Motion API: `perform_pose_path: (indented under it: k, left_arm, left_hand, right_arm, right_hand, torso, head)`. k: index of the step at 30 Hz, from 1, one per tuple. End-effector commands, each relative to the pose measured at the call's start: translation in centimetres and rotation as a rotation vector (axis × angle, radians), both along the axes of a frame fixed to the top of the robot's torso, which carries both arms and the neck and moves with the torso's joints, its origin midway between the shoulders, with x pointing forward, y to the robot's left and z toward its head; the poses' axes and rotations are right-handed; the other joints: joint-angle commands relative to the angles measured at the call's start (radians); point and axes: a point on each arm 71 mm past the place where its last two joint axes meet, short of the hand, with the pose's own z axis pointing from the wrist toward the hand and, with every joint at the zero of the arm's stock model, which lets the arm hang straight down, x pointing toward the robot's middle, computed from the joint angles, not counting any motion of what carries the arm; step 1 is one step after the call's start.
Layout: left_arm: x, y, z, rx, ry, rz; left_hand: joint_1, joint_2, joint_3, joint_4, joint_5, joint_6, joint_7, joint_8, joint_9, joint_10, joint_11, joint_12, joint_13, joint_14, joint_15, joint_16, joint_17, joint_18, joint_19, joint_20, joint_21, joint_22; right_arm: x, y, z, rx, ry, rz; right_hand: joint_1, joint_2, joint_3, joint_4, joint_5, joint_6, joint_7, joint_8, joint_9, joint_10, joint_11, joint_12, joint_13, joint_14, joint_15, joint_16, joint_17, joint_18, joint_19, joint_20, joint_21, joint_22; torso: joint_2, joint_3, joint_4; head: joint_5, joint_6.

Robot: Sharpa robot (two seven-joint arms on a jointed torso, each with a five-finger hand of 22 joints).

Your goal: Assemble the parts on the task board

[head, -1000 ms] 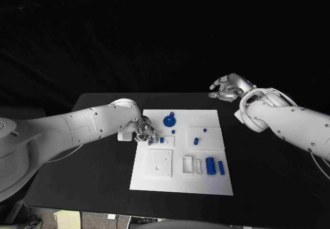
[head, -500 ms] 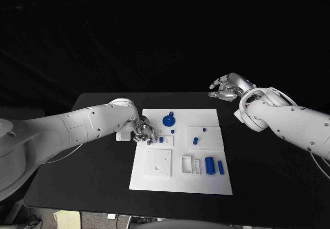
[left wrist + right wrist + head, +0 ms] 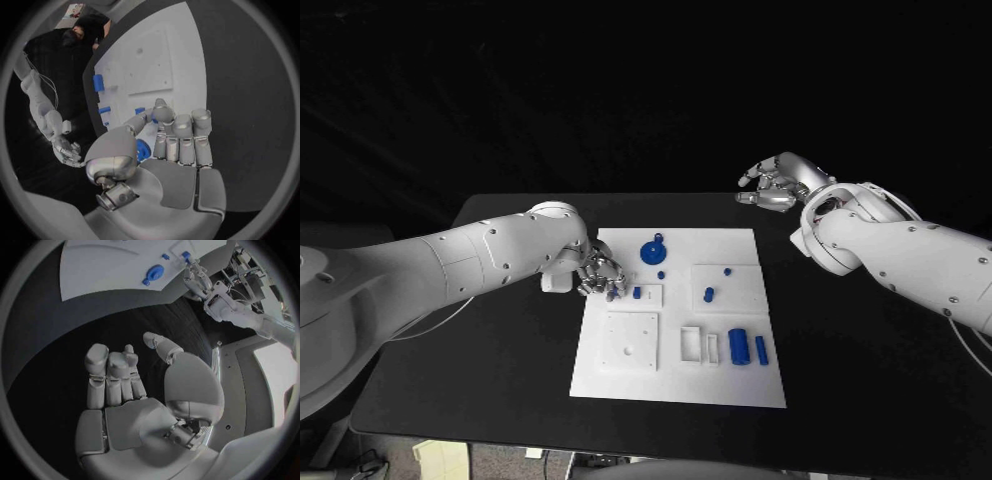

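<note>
The white task board [image 3: 733, 385] lies mid-table. At its far end stands a round blue part [image 3: 655, 251] [image 3: 153, 274], with a tiny blue piece [image 3: 661, 273] just below it. My left hand [image 3: 600, 275] [image 3: 169, 150] hovers at the board's left edge, fingers side by side, holding a small blue piece between thumb and index finger. Just off its fingertips a small blue peg [image 3: 636, 293] [image 3: 140, 110] stands in a raised block. Another blue part [image 3: 710, 294] sits right of centre, and two blue cylinders [image 3: 738, 346] lie further forward. My right hand [image 3: 776, 182] [image 3: 125, 385] is empty, off the board by the table's far right corner.
A square white plate with a hole [image 3: 635, 342] and a slotted white block [image 3: 694, 344] occupy the board's near half. Bare black table [image 3: 862, 340] surrounds the board on both sides.
My left hand has drawn back slightly from the small blue peg, away from the board's edge. The right hand and the parts have stayed put.
</note>
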Motion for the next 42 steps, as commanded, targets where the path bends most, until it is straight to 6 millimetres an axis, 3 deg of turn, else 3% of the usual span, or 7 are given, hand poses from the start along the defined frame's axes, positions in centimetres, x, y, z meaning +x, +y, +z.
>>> perform_pose_path:
  k: [1,42]
  left_arm:
    - [-0.1,0.0,0.0,-0.004,0.046,-0.012]
    - [1.0,-0.7,1.9,-0.02,0.212,-0.057]
  left_hand:
    - [0.035,0.022,0.117,-0.116,0.005,0.009,-0.001,-0.005,0.001,0.004,-0.006,0.006,0.001,0.015,-0.02,0.005,0.001,0.009,0.003,-0.118,0.005,0.014]
    - [0.04,0.02,0.118,-0.116,0.008,0.011,-0.001,-0.015,0.012,0.001,-0.007,0.011,0.006,0.011,-0.019,0.013,0.004,0.008,-0.004,-0.116,0.008,0.016]
  right_arm:
    - [0.0,0.2,-0.1,-0.005,0.004,0.015]
    - [0.0,0.3,-0.1,-0.005,0.006,0.017]
  right_hand:
    - [-0.001,0.009,-0.001,0.0,0.005,-0.004,0.009,0.005,0.001,-0.006,0.003,0.005,-0.001,0.007,0.002,-0.005,0.001,0.101,0.001,-0.004,-0.005,0.011]
    - [-0.002,0.01,-0.001,0.001,0.005,-0.004,0.009,0.004,0.001,-0.006,0.003,0.005,-0.002,0.007,0.002,-0.006,0.001,0.101,0.001,-0.004,-0.005,0.011]
  torso:
    - [0.0,-0.0003,-0.0008]
    - [0.0,-0.0001,0.0008]
  head:
    - [0.001,-0.001]
    - [0.005,-0.001]
